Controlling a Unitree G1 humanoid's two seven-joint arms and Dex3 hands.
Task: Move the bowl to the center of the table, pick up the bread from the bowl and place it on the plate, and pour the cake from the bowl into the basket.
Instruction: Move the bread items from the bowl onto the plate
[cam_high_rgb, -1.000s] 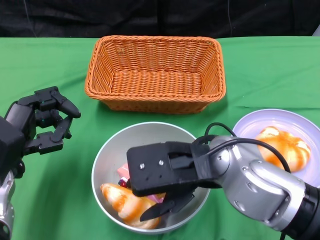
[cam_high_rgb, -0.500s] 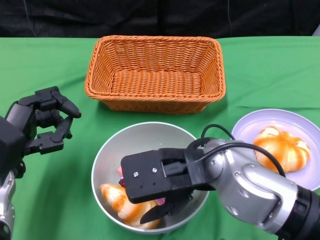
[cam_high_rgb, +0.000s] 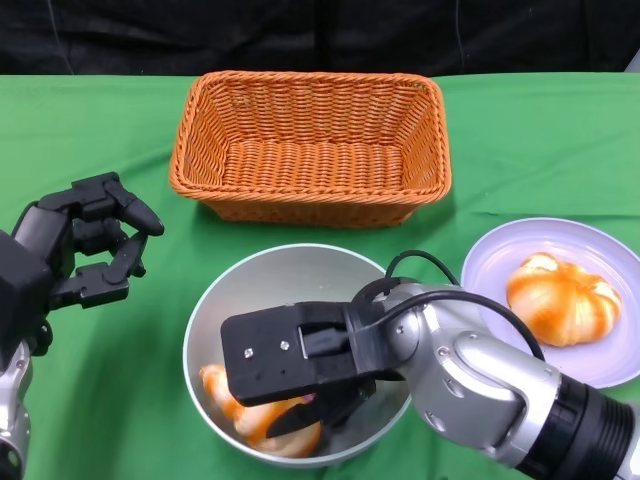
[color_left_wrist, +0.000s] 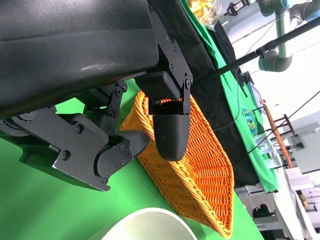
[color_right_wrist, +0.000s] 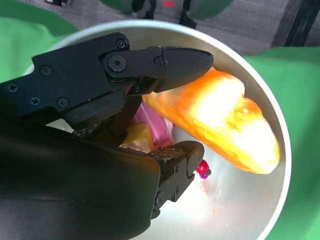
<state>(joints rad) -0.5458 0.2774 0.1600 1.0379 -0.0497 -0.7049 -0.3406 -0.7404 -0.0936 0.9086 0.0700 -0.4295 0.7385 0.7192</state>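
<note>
Bread (cam_high_rgb: 262, 420) lies in the bowl (cam_high_rgb: 215, 310) at the tabletop's near edge, your right hand (cam_high_rgb: 300, 372) spread around it but not yet gripping, so close, lift, and carry it to the plate (cam_high_rgb: 600, 365) at the right edge.

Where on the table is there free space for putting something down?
Bare green cloth lies left of the basket, around the left hand, and between basket and plate. The bowl is crowded: right hand, bread.
</note>
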